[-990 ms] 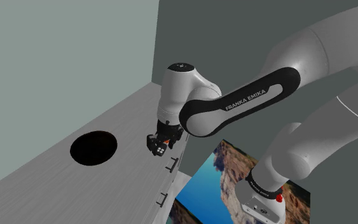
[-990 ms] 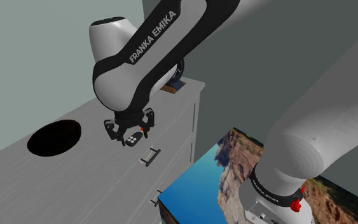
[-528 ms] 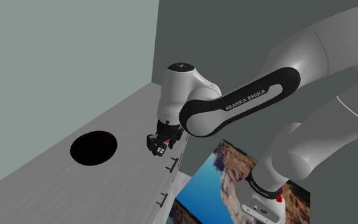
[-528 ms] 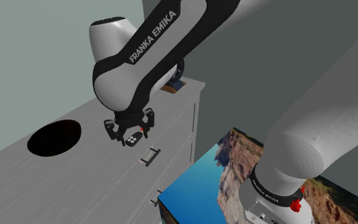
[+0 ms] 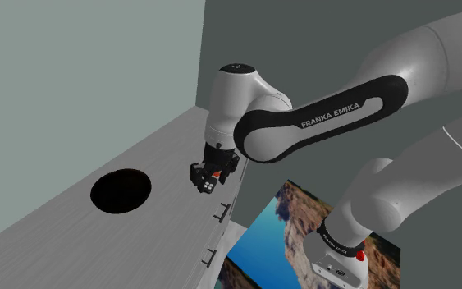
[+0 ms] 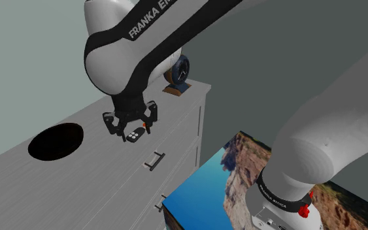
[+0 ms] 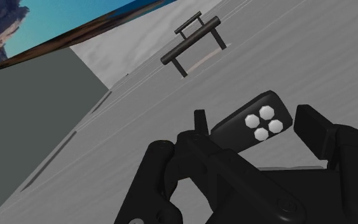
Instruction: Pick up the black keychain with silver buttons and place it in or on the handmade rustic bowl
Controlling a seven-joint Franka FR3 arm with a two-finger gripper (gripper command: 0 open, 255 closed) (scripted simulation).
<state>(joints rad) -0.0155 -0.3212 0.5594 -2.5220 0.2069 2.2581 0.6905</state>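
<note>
White arm (image 5: 336, 111) with dark joints, lettered FRANKA EMIKA, reaching from the stand (image 5: 303, 238) over a pale grey dresser (image 6: 58, 189). Stand faces printed with a picture of rocky cliffs and blue sky.

Black pincer (image 6: 132, 127) pointed down over the dresser top, closed on the keychain (image 7: 254, 121). In the wrist view, one black finger on each side of the keychain, clasping its slim black body. Four silver buttons in a tight cluster on the upturned face.

Keychain gripped in the pincer over the dresser top, near the front edge. Contact with the surface below not discernible.

Bowl (image 5: 121, 190) drawn as a plain black round shape, resting on the dresser top, well apart from the pincer, toward the shoulder view's left. Nothing visible inside it.

Two dark bar handles (image 6: 153, 160) on the dresser front, below and just beside the pincer's position in both exterior views; one of them also beyond the keychain in the wrist view.

Small round object on a base (image 6: 178, 75) at the far end of the dresser top, partly hidden behind the arm. Grey-green walls behind.
</note>
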